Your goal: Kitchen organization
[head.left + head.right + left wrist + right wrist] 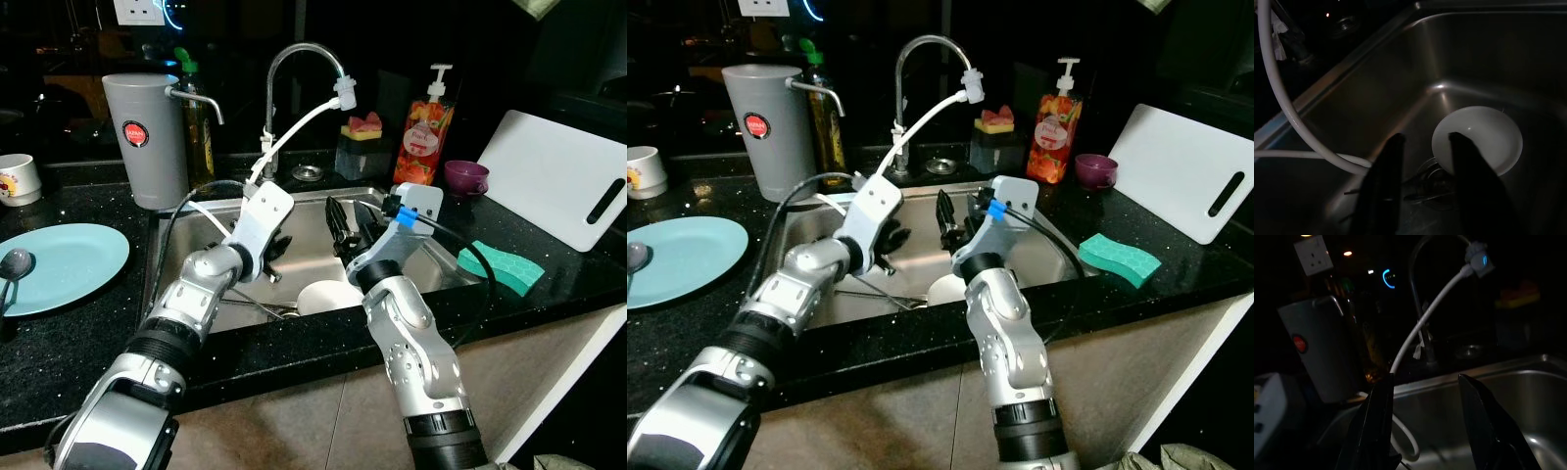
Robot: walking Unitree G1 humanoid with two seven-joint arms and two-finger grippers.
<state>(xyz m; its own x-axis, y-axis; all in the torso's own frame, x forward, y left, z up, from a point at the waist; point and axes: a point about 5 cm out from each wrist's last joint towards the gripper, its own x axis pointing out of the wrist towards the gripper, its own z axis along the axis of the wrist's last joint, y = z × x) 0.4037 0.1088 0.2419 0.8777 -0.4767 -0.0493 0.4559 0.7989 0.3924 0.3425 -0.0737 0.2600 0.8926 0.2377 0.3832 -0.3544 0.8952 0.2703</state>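
Both claws, left (1422, 147) and right (1425, 387), spread over sink (431, 257), white hose (1283, 107) beside.

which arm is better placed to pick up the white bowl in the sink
Left, probably. The left claw is open and aimed down into the sink, its fingers near the white bowl. The right claw, also open, points up toward the faucet.

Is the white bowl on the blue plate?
No, the bowl lies down in the sink, while the blue plate sits on the counter holding a spoon.
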